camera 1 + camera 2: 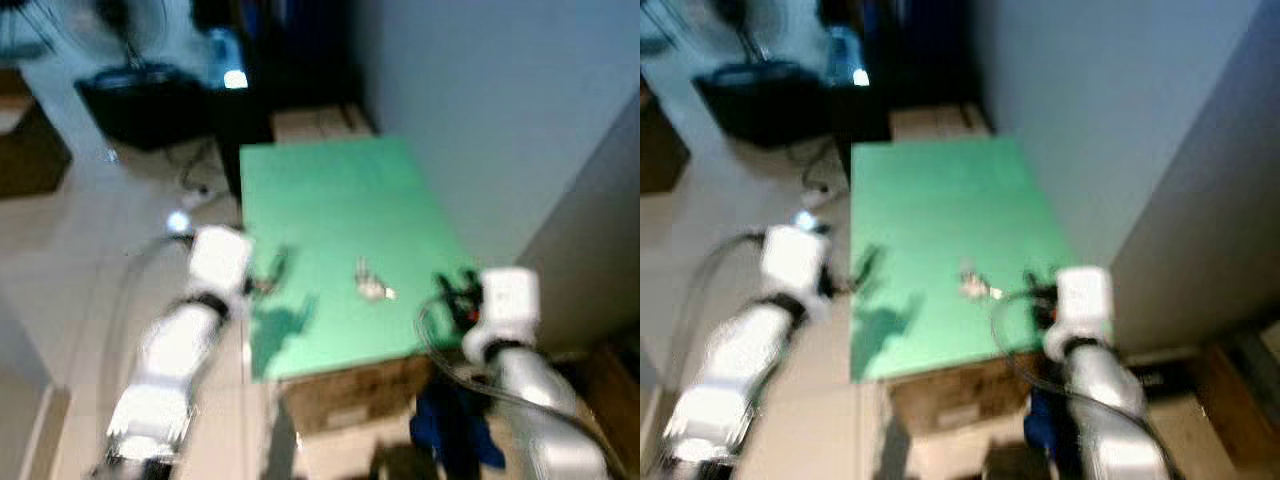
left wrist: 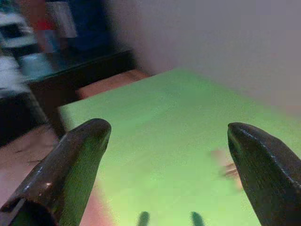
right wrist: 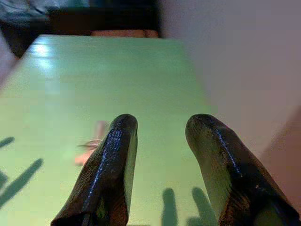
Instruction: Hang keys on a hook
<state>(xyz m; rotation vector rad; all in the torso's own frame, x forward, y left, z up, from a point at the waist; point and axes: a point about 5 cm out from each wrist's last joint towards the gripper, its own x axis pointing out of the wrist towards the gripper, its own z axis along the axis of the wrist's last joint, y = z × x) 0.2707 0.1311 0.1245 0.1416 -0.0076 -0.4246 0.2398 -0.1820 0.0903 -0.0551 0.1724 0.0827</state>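
Note:
A small bunch of keys (image 1: pixel 372 285) lies on the green tabletop (image 1: pixel 340 200), toward its near edge. The picture is blurred. My left gripper (image 1: pixel 272 270) hovers over the table's near left edge, open, with its fingers (image 2: pixel 75 160) spread wide and nothing between them. My right gripper (image 1: pixel 452 290) hangs over the near right corner, open with a narrower gap and nothing held. The keys (image 3: pixel 91 143) lie just beyond and to the side of its fingers (image 3: pixel 113 165). In the left wrist view the keys (image 2: pixel 228 167) are a blurred patch ahead.
A pale wall (image 1: pixel 500 90) runs along the table's right side. A cardboard box (image 1: pixel 350 390) sits under the near edge, with blue cloth (image 1: pixel 450 430) beside it. Dark furniture (image 1: pixel 140 100) and a cable (image 1: pixel 195 180) lie on the floor to the far left.

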